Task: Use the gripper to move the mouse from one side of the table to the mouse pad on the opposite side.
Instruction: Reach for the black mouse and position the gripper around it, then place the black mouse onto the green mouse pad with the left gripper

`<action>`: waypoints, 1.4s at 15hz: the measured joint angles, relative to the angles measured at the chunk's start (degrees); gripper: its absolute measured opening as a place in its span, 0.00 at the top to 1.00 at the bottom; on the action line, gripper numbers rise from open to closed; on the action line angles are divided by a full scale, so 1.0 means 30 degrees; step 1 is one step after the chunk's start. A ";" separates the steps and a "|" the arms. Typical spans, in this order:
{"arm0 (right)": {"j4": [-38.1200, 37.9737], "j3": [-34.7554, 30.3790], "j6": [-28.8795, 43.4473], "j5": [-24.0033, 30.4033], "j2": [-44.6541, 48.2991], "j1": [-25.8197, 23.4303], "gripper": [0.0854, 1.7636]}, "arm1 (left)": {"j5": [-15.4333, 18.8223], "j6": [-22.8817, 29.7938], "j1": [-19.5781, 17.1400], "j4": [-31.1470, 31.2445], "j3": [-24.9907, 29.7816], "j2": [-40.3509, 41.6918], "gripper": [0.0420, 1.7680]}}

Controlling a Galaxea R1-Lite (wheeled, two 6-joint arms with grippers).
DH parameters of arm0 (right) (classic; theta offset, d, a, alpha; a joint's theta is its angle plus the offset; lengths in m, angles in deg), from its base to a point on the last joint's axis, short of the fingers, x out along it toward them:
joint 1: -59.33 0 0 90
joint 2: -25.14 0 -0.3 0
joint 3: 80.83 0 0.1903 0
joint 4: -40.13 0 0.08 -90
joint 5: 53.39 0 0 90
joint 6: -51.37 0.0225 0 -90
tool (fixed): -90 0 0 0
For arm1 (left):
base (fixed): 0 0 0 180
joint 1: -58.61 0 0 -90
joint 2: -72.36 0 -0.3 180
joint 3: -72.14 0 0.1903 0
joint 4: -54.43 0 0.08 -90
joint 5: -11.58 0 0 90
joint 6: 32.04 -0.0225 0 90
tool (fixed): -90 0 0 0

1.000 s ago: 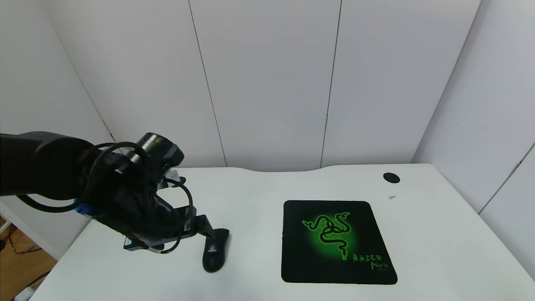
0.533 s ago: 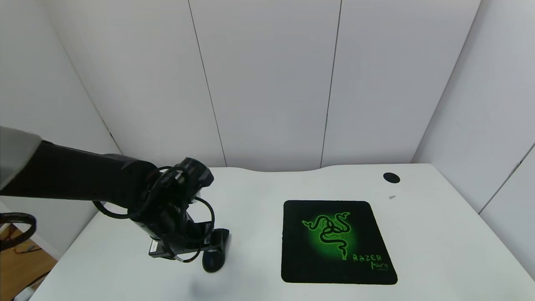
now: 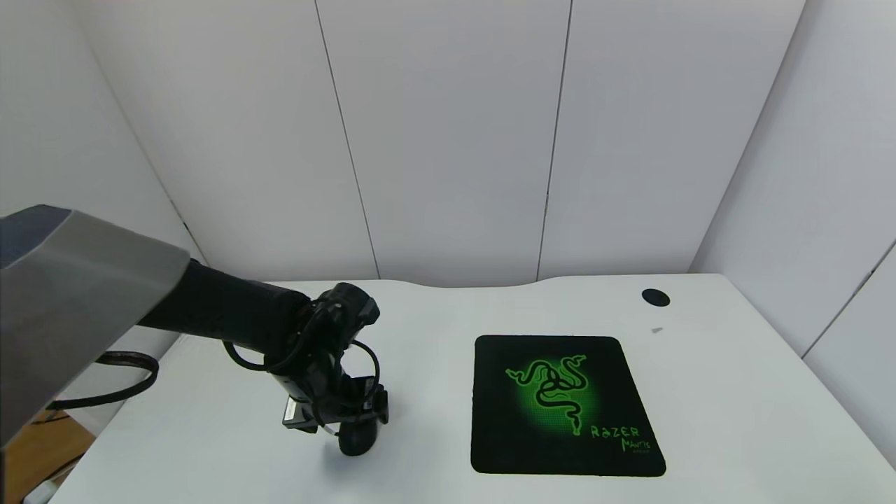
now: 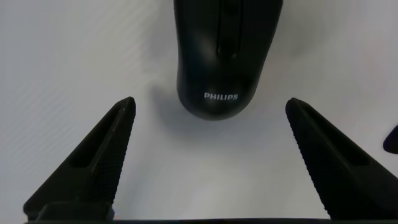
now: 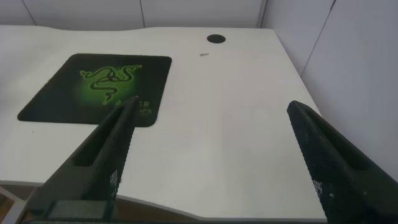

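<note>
Mouse (image 3: 358,439) lies on the left half of the white table (image 3: 434,315), near the front edge, well apart from the mouse pad (image 3: 563,404) that sits to its right. We see the left gripper (image 3: 350,413) lowered right over the mouse, hiding most of it in the head view. From the left wrist view we find its two dark fingers (image 4: 93,165) spread wide apart, one on each side of the mouse (image 4: 221,56), neither touching it; the white PHILIPS lettering on its back faces the camera. The right gripper (image 5: 211,162) hangs off the table's near right side, its fingers (image 5: 102,155) also held apart, with the mouse pad (image 5: 99,87) and a round black grommet (image 5: 216,38) beyond it.
</note>
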 joint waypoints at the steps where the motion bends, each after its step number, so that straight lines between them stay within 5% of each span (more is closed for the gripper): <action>1: 0.0000 0.0000 -0.0008 0.0000 0.0000 0.0000 0.03 | -0.0110 0.0008 -0.0118 -0.0410 -0.0077 -0.0284 0.03; 4: 0.0000 0.0000 -0.0008 0.0000 0.0000 0.0000 0.03 | -0.1203 0.0037 -0.0321 -0.1325 -0.0175 -0.0996 0.03; 11: -0.0008 0.0000 0.0000 0.0008 0.0000 0.0000 0.03 | -0.1134 0.0110 -0.0366 -0.1495 -0.0195 -0.1313 0.03; 16: 0.0000 0.0000 0.0000 0.0000 0.0000 0.0000 0.03 | -0.0996 0.0171 -0.0321 -0.1487 -0.0195 -0.1288 0.46; 21: -0.0008 0.0000 0.0000 0.0000 0.0000 0.0000 0.03 | -0.1061 0.0118 -0.0321 -0.2044 -0.0114 -0.1304 0.50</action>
